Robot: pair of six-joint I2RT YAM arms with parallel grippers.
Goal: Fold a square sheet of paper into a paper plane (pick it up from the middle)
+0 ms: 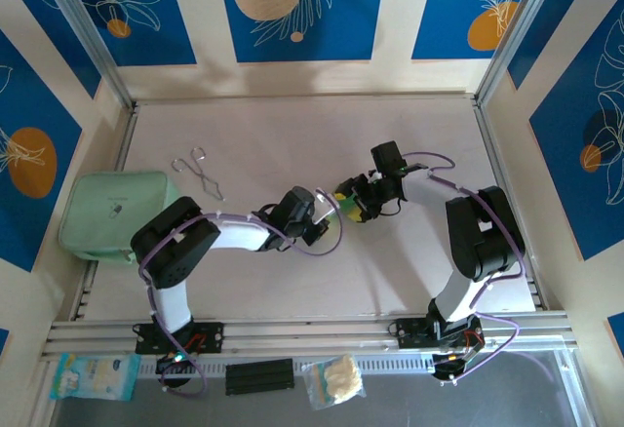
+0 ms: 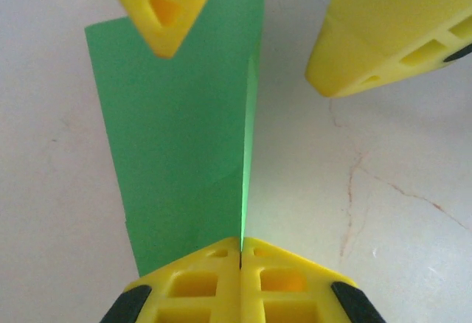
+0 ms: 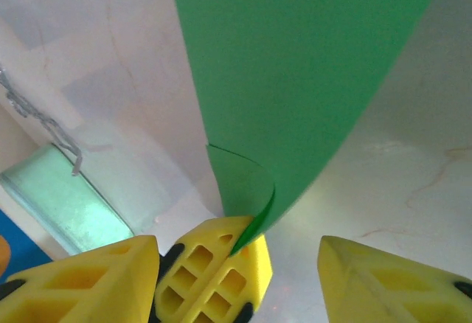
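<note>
The square sheet of paper (image 2: 184,139) is bright green and stands off the table, bent along its middle, with one flap curling near the held corner (image 3: 243,183). My left gripper (image 2: 241,243) is shut on the sheet's lower edge, its yellow fingers pressed together. In the right wrist view the left gripper (image 3: 221,268) pinches the paper (image 3: 295,65) between my right gripper's spread fingers. My right gripper (image 3: 237,243) is open, its fingers on either side of the sheet and clear of it. From above, both grippers meet mid-table around the paper (image 1: 342,194). The paper plane is out of view.
A pale mint pouch (image 1: 117,214) lies at the left edge, with metal tongs (image 1: 200,174) just beyond it. Small bags (image 1: 97,376) (image 1: 334,380) and a black part (image 1: 260,376) sit on the front rail. Aluminium posts frame the table.
</note>
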